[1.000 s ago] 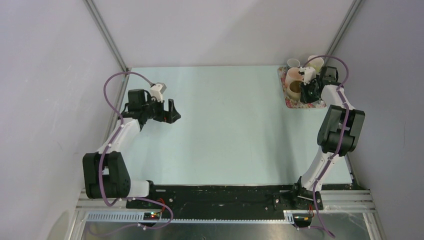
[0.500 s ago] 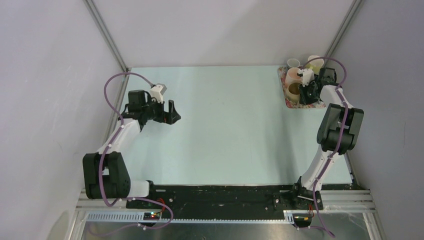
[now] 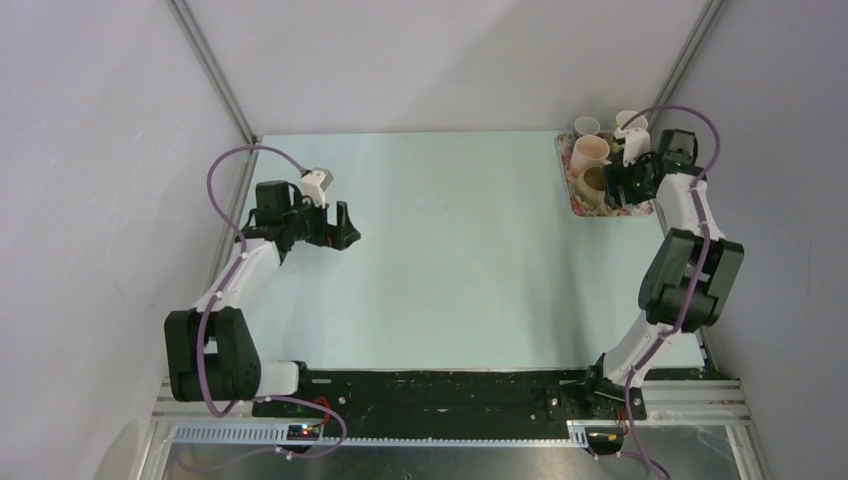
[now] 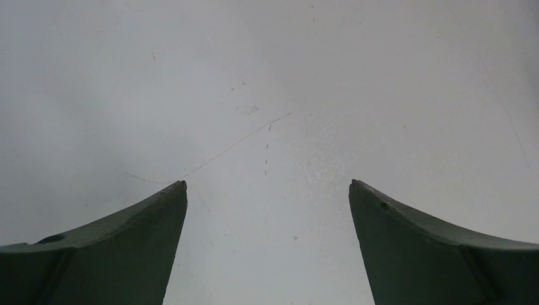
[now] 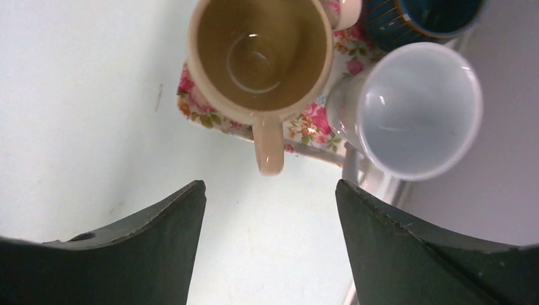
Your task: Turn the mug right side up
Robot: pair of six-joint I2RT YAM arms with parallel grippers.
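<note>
Your beige mug (image 5: pixel 260 57) stands mouth-up on the floral tray (image 5: pixel 197 111) at the top of the right wrist view, handle pointing down the frame; a white mug (image 5: pixel 413 108) sits just right of it. Your right gripper (image 5: pixel 270 185) hangs near the handle, jaws apart, holding nothing; your left gripper (image 3: pixel 345 222), mid-left in the top view, is spread wide over the table (image 4: pixel 267 76).

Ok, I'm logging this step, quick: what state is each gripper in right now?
Left gripper: open, holding nothing.
Right gripper: open, holding nothing; the tan mug stands upright just ahead of it.
</note>
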